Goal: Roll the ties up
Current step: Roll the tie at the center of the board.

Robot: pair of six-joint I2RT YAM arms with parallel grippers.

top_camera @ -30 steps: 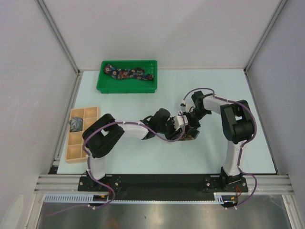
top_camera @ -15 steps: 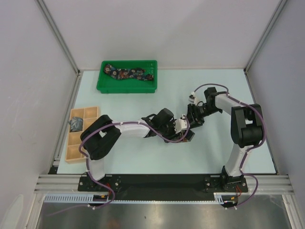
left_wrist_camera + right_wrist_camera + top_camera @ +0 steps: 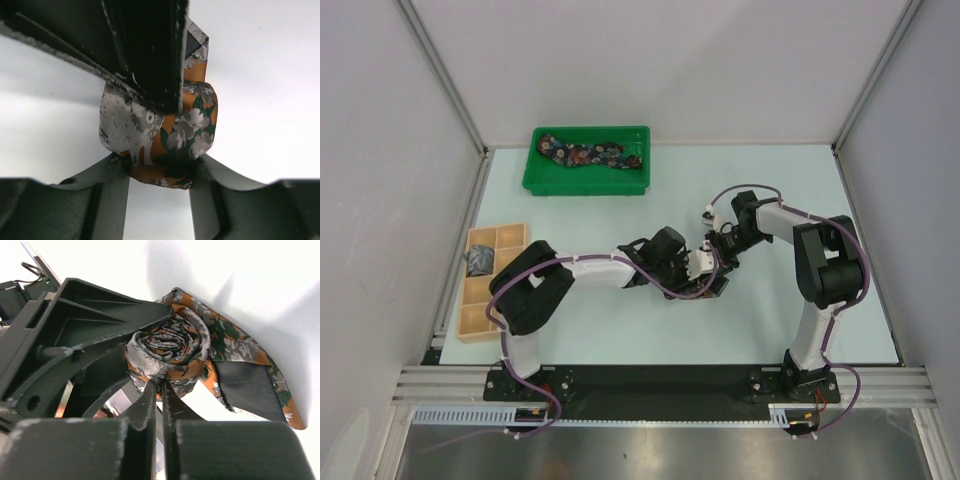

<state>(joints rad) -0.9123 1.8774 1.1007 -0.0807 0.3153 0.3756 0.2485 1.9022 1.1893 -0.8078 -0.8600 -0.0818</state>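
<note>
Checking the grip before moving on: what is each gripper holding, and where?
Left gripper clamps the rolled rust-orange floral fabric tie across its sides; right gripper appears to pinch the roll's edge.

Pale blue-white table (image 3: pixel 620 340), grey walls (image 3: pixel 380 150), aluminium frame posts (image 3: pixel 440 75)

The left gripper (image 3: pixel 708 278) and right gripper (image 3: pixel 722 252) meet near the middle, close over a barely visible rust-brown tie (image 3: pixel 716 288). A dark floral tie (image 3: pixel 592 154) lies in the green tray (image 3: pixel 535 180); a grey-blue roll (image 3: pixel 478 262) sits in the wooden box (image 3: pixel 505 238)

No legible text — none anywhere.
</note>
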